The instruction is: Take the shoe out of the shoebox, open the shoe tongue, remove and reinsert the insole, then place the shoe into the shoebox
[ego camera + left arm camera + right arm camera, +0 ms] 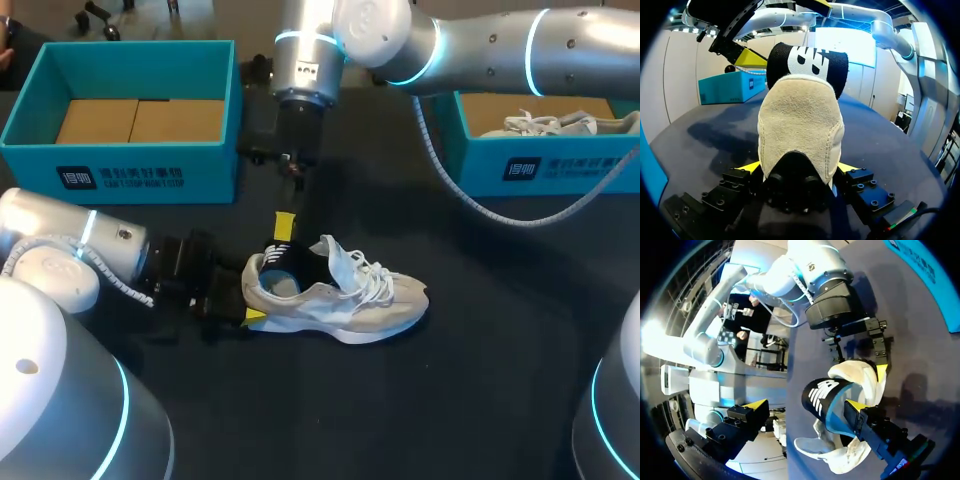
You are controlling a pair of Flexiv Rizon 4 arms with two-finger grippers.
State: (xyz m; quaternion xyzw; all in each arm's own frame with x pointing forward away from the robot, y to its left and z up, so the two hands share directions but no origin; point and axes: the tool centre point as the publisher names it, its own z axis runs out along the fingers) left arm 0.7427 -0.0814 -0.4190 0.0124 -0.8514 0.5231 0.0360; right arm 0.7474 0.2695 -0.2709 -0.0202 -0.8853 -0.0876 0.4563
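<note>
head view shows the shoe (340, 300) on the surface (480, 380), left claw (799, 170) clamped on its firm heel (800, 125), right claw (805, 407) apart around the raised insole (822, 397), which looks thin and bendy, so i would pinch its top edge.

The right gripper (806, 406) hangs wide open over the dark table (920, 330). Between its fingers a curled black insole (821, 396) with a white mark sticks up out of the pale shoe (840, 460). It is close to one yellow tip and well apart from the other. The left gripper (858, 365) sits at the shoe's heel, one yellow tip against its side.
</note>
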